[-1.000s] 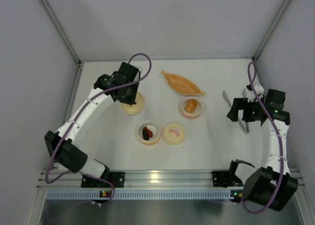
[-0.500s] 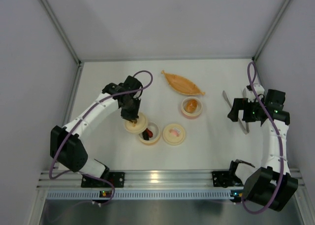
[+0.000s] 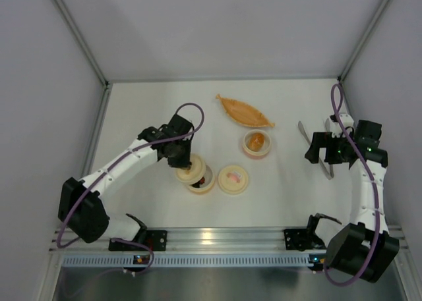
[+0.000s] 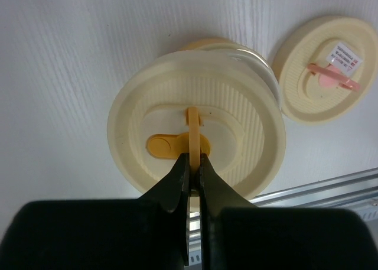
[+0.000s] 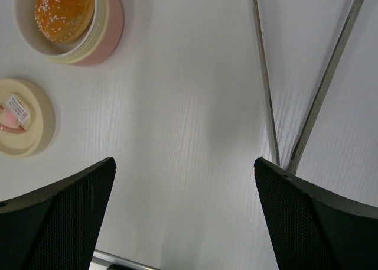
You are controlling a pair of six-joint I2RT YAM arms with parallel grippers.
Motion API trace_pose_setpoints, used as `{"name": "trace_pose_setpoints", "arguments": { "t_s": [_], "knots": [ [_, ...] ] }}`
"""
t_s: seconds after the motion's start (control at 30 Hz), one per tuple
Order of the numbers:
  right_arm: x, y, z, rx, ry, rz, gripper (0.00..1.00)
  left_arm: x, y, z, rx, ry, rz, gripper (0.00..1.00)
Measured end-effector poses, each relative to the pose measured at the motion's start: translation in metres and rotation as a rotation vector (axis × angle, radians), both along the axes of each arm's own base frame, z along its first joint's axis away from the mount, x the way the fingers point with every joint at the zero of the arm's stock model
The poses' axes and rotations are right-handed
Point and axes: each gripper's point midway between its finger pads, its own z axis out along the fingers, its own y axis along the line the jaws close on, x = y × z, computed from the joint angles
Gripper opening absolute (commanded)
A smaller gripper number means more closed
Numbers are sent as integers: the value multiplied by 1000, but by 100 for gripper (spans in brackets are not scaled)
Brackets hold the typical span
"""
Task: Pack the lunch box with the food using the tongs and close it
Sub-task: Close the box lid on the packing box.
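Spreading white and flat, the bench (image 3: 283, 195) is walled on both sides and at the rear, with a metal rail along its near edge; open room is widest at the far left and in the middle; the orange boat-shaped dish (image 3: 245, 112) lies toward the rear; the tongs (image 5: 265, 75) lie flat near the right wall, under the right claw (image 5: 183, 163), whose jaws stand wide apart around nothing; such thin metal looks light, springy and slippery, so I judge a hold across both arms best, though the wall leaves little sideways room; the left claw (image 4: 190, 163) is pinched on the yellow tab of a cream lid (image 4: 236, 104), partly covering the bowl (image 3: 206, 184) with the black and dark red food (image 3: 198, 180); the orange-brown lump (image 5: 64, 10) sits in another bowl.
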Motion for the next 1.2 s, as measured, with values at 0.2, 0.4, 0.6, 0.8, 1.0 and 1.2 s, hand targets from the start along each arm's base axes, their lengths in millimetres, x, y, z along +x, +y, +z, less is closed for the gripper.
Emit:
{"name": "trace_pose_setpoints", "arguments": {
  "t_s": [0.2,0.4,0.6,0.8,1.0,1.2],
  "knots": [
    [-1,0,-2,-1,5,-1,99,-2,-8,-16,98,4,-55,0],
    [-1,0,-2,-1,5,-2,99,-4,-28,-14,145,-40,-147,0],
    [-1,0,-2,-1,5,-1,99,4,-28,-17,174,-51,-143,0],
    [0,-1,-3,-1,11,-3,99,3,-29,-27,188,-23,-132,0],
    [0,-1,-4,-1,16,-4,99,2,-31,-33,196,-4,-119,0],
    [0,-2,-5,-2,20,-5,99,3,-34,-33,198,-18,-106,0]
  ]
}}
